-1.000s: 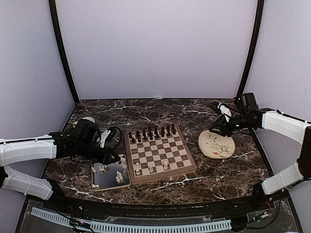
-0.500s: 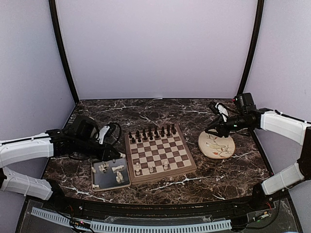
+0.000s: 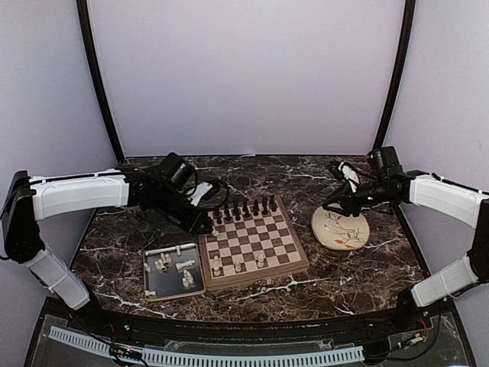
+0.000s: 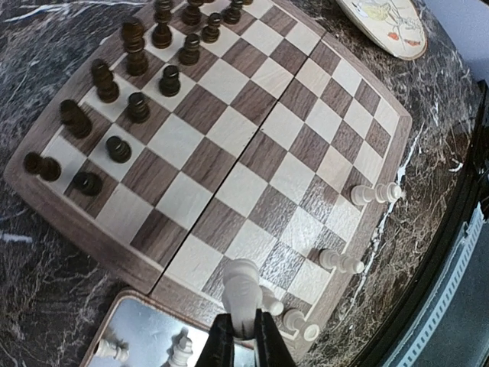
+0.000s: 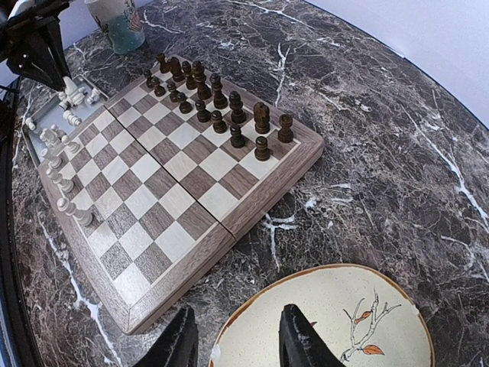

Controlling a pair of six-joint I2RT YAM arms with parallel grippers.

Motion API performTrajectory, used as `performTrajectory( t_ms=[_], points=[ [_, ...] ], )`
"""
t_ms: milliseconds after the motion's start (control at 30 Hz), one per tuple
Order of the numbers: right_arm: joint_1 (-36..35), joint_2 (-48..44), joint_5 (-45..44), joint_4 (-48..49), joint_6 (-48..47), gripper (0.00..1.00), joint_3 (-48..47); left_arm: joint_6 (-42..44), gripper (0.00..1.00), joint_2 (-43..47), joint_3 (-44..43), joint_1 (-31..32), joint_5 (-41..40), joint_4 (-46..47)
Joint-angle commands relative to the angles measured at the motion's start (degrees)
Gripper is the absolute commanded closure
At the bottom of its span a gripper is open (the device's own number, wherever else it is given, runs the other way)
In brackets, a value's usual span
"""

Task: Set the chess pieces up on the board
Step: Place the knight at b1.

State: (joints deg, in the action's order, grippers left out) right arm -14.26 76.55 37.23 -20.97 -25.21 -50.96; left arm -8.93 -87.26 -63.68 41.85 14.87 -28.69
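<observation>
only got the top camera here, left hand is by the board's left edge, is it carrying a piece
observer: yes, in the left wrist view the left hand is shut on a cream piece that sticks out past the fingertips.
operator: right hand got anything
observer: no, its wrist view shows the right hand open and empty over the plate.
operator: anything hidden behind the left arm
observer: a mug stands just off the far left corner of the board, seen from the right wrist.
</observation>
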Motion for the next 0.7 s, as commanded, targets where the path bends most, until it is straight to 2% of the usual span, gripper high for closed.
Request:
performTrajectory(
  t_ms=[0, 333, 667],
  points=[
    [-0.2, 0.0, 0.1, 1.2, -0.8, 0.63, 0.3, 5.2, 1.0, -4.3, -6.3, 3.7, -2.5, -7.2],
    [-0.1, 0.0, -0.6, 1.0, -1.7, 0.63, 0.4, 8.7, 1.0, -12.7, -16.3, 10.2, -5.9, -19.9],
    [-0.2, 0.5, -0.7, 0.6, -2.2, 0.63, 0.4, 9.4, 1.0, -16.4, -21.5, 13.3, -4.9, -24.8]
  ],
)
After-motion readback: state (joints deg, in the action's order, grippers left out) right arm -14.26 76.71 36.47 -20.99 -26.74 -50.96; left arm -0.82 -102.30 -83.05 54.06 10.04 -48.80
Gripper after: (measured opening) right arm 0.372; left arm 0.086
